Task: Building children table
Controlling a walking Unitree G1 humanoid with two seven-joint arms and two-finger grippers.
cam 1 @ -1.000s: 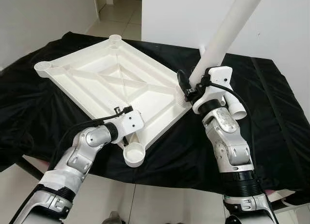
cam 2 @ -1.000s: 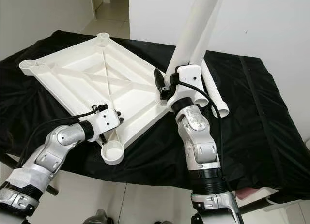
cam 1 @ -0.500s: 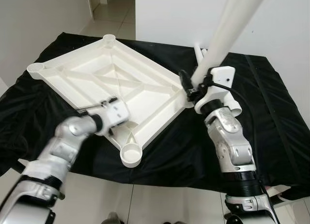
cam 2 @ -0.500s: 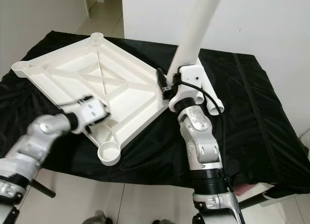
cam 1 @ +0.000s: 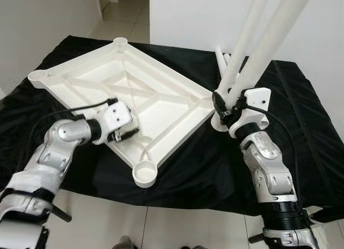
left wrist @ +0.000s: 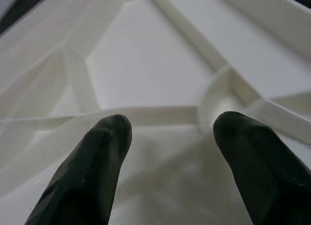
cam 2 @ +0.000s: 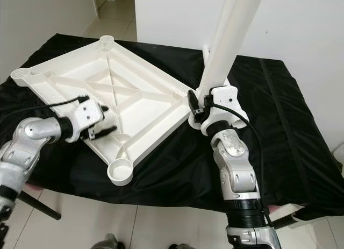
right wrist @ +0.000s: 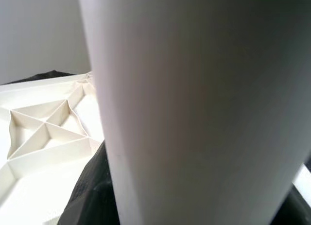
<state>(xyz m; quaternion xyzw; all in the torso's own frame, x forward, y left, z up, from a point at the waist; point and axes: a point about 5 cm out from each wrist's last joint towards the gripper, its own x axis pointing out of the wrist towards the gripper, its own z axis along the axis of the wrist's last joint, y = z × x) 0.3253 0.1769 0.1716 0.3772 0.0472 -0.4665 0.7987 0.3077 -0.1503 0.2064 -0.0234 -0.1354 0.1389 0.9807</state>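
Note:
The white table top [cam 1: 134,93] lies upside down on a black cloth, with a round leg socket [cam 1: 145,175] at its near corner. My left gripper [cam 1: 127,135] hovers open over the ribs by the near left edge, nothing between its fingers [left wrist: 112,137]. My right gripper [cam 1: 221,106] is shut on a white tube leg [cam 1: 243,50] at the top's right corner. The leg stands nearly upright, its lower end by that corner. A second white tube [cam 1: 269,44] rises close beside it. The leg [right wrist: 194,113] looms large in the right wrist view.
The black cloth [cam 1: 301,130] covers the whole work table, whose front edge drops to a tiled floor. Another white leg [cam 1: 219,58] lies behind the right gripper. More sockets sit at the far corner [cam 1: 120,42] and left corner [cam 1: 38,76]. A white wall stands behind.
My left gripper has drawn back from the near corner socket to the left along the edge. My right gripper has shifted right and lower, and the leg stands steeper. The camera has shifted slightly.

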